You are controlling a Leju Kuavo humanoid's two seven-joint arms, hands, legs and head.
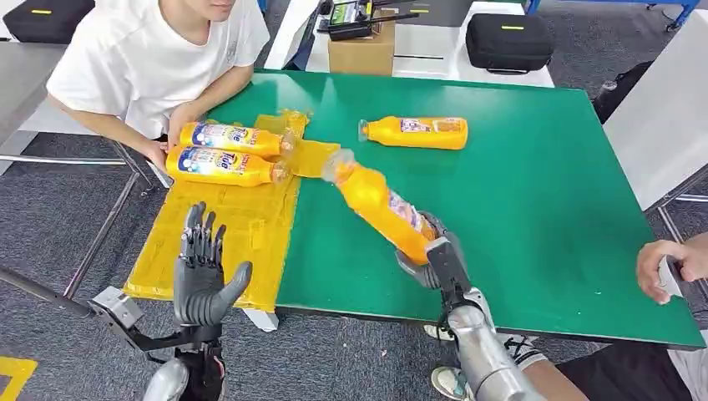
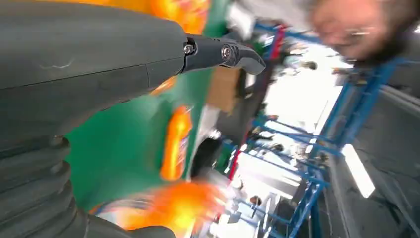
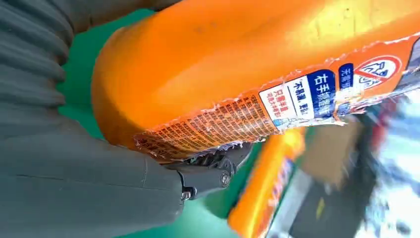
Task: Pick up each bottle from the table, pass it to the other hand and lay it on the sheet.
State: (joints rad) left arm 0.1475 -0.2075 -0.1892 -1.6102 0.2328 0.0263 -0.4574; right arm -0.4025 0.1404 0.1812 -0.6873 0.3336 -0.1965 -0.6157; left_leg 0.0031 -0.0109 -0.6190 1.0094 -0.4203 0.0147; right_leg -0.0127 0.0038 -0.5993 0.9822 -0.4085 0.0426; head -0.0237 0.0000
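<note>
Right hand [image 1: 432, 259] gripping the base of an orange bottle [image 1: 380, 205] tilted above the green table [image 1: 543, 200], left hand [image 1: 203, 271] spread and holding nothing over the yellow sheet [image 1: 242, 230], two bottles [image 1: 225, 152] lying on that sheet, another bottle [image 1: 415, 132] on the table beyond, person's hand [image 1: 171, 134] touching the sheet bottles.

Lab, equipment cases [image 1: 508, 42], blue racking [image 2: 317, 144]

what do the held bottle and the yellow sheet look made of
Held bottle: likely glossy orange plastic, with highlights on its body, a clear cap and a wrinkled printed film label. Sheet: seemingly thin translucent yellow plastic film, shiny, creased and crumpled at its far edge.
</note>
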